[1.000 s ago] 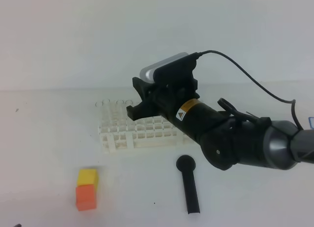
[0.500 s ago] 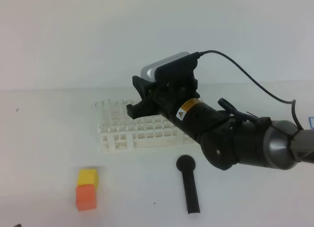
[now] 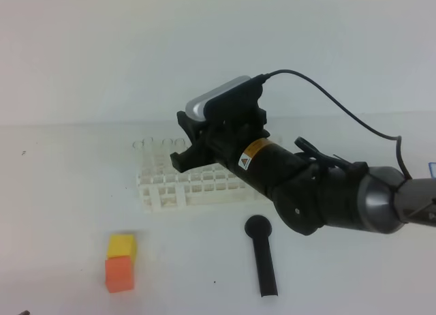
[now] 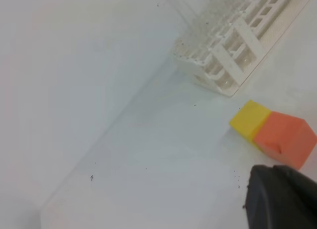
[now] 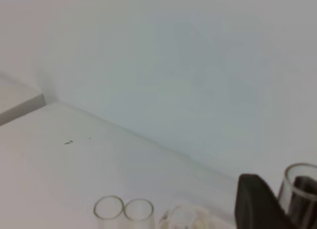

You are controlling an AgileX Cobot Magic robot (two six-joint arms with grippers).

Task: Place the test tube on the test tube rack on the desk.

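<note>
**Right arm shifted left over rack; tube in tool**

Since the earlier frame, the right tool [image 3: 182, 139] has moved slightly left and down, now hanging above the test tube rack [image 3: 178, 189] on the desk [image 3: 61, 192]. In the right wrist view a clear test tube [image 5: 300, 189] sits between its black fingers [image 5: 255, 201], jaws partly closed on it just below the rim. Two open rims [image 5: 124, 208] stand beneath. The left tool [image 4: 282, 199] is closed and empty, near the orange cube [image 4: 286, 139].

Judgement: the tube looks light, rigid, smooth and breakable. A grip near the rim suits it, with modest pressure, keeping it upright so the rounded bottom finds a hole.
</note>
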